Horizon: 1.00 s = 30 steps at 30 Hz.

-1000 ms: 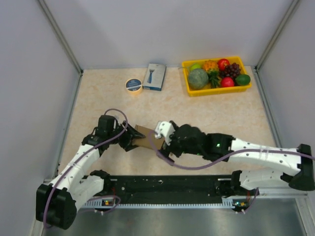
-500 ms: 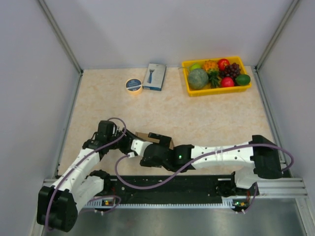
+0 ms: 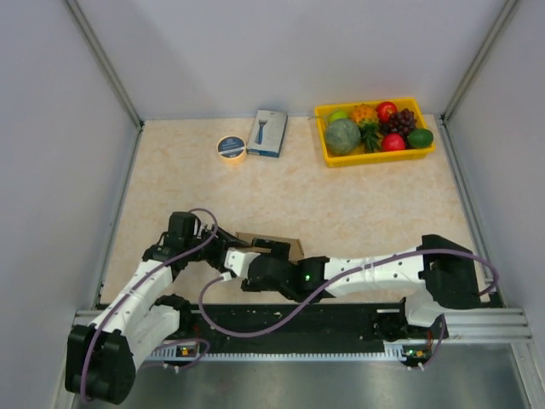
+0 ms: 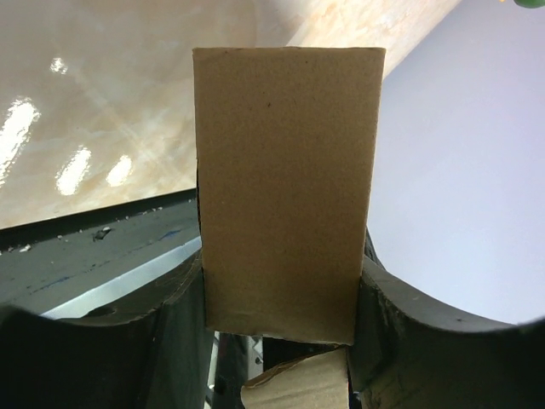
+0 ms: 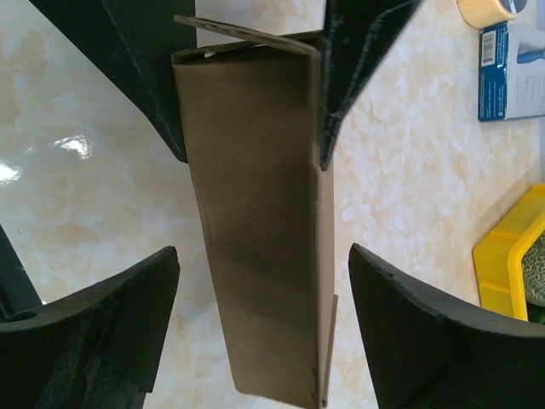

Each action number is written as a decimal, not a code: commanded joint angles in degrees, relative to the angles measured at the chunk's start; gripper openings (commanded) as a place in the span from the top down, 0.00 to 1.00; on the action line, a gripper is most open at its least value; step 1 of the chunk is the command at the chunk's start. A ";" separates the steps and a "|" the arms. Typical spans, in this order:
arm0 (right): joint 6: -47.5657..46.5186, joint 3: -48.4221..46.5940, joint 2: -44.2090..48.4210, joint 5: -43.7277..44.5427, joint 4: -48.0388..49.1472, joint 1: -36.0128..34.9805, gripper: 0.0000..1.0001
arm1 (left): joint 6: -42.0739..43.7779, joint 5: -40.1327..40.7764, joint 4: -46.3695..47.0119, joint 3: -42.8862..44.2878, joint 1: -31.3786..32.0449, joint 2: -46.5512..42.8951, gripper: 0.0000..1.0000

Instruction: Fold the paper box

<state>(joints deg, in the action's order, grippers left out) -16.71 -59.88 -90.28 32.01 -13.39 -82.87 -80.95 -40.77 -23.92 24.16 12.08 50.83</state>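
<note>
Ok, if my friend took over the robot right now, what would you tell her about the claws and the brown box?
Left claw: shut on the paper box, holding it by one end.
Right claw: open, one finger on each side of the box, not touching it.
Done: the box already looks like a long brown sleeve.
Left to do: the end flap by the left claw sticks out unfolded, so the ends probably need tucking shut.
The yellow tray sits at the far edge, away from both claws.
</note>
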 commanded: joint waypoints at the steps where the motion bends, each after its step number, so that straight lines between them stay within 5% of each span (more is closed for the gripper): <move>1: -2.10 0.37 -2.71 2.79 4.77 -0.80 0.21 | -1.93 -2.56 2.04 0.36 -0.39 -1.52 0.45; 7: -3.15 1.69 -2.01 4.55 7.94 -0.36 0.37 | -1.85 -2.91 1.86 -0.08 -0.39 -2.05 0.43; 12: -3.07 2.83 0.01 2.98 7.33 0.87 0.55 | 0.26 -2.38 1.78 0.53 -0.39 -2.14 0.21; 17: -2.10 3.10 2.74 -3.79 2.67 2.80 0.56 | 9.10 1.21 -1.99 4.83 -1.53 -3.19 0.02; 24: -0.34 -3.29 5.64 -24.31 -16.47 12.09 0.57 | 29.95 22.98 -13.60 16.51 -7.42 -8.63 0.02; 30: -2.71 -6.91 3.71 -29.98 -26.59 18.52 0.55 | 36.12 29.87 -12.03 16.71 -7.51 -14.17 0.05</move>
<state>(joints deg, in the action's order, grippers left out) -18.41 -63.55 -86.54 9.34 -30.83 -67.51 -52.75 -18.52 -34.74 40.16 4.86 39.42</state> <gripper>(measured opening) 0.500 0.952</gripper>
